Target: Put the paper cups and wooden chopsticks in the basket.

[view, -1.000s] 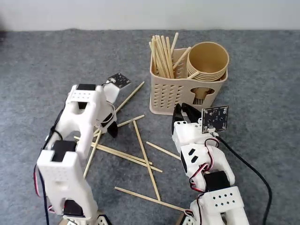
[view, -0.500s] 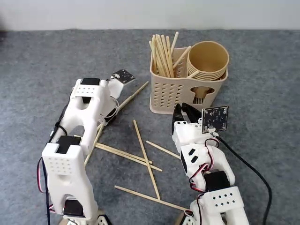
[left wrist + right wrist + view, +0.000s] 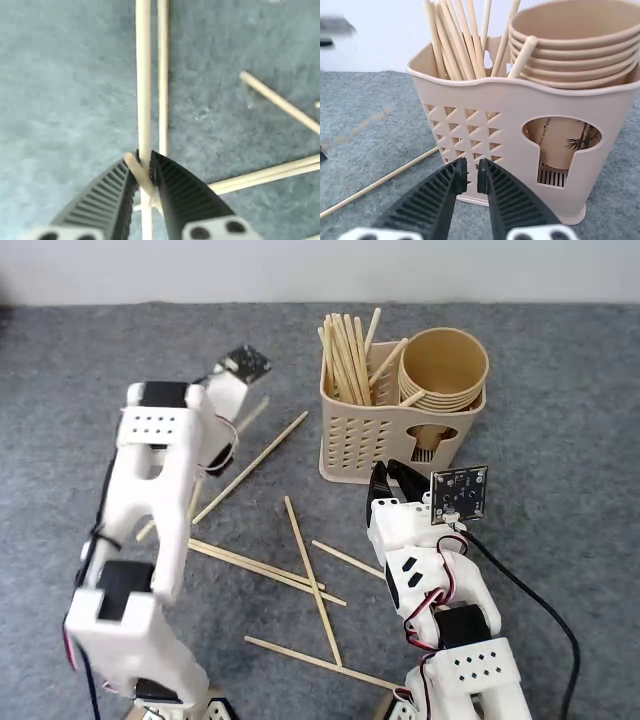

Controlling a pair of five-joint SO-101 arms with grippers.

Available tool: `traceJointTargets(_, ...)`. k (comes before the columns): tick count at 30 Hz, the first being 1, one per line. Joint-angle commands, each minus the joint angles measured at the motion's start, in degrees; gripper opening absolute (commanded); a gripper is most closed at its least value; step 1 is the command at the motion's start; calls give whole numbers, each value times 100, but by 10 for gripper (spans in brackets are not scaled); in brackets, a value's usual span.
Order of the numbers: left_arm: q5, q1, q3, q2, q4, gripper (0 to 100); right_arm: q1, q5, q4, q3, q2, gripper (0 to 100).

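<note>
The left gripper (image 3: 145,161) is pinched shut on a chopstick (image 3: 143,75) partway along its length, with a second chopstick (image 3: 163,75) running just beside it; whether that one is caught too I cannot tell. A short pale end also crosses between the jaws. The step in hand looks like the pick-up of one stick from the grey mat (image 3: 90,360), with the left arm well to the side of the basket (image 3: 400,440). The next move calls for carrying the stick across to the basket, tipping it upright and dropping it into the compartment that holds the bundle of chopsticks (image 3: 345,355), clear of the rim. The right gripper (image 3: 468,176) sits just before the basket wall, its jaws almost pressed together on nothing. The paper cups (image 3: 443,368) are already stacked in the other compartment, while several loose chopsticks (image 3: 312,585) lie between the arms
</note>
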State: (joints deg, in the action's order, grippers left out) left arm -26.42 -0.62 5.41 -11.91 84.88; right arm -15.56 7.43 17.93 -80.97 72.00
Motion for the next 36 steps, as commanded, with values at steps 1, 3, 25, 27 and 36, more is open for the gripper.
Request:
traceJointTargets(1, -26, -35, 259, 967, 53, 12, 31, 9, -110, 62, -22, 53)
traceJointTargets(3, 123, -35, 259, 1248, 53, 12, 31, 9, -110, 62, -22, 53)
traceJointTargets(25, 3051, 1011, 3160, 2119, -571, 12, 57, 9, -110, 62, -22, 53)
traceJointTargets(27, 3481, 1240, 3213, 2110, -958, 12, 75, 18, -119, 62, 13, 53)
traceJointTargets(36, 4457, 1996, 1930, 2110, -3165, 12, 92, 26, -119, 62, 31, 53)
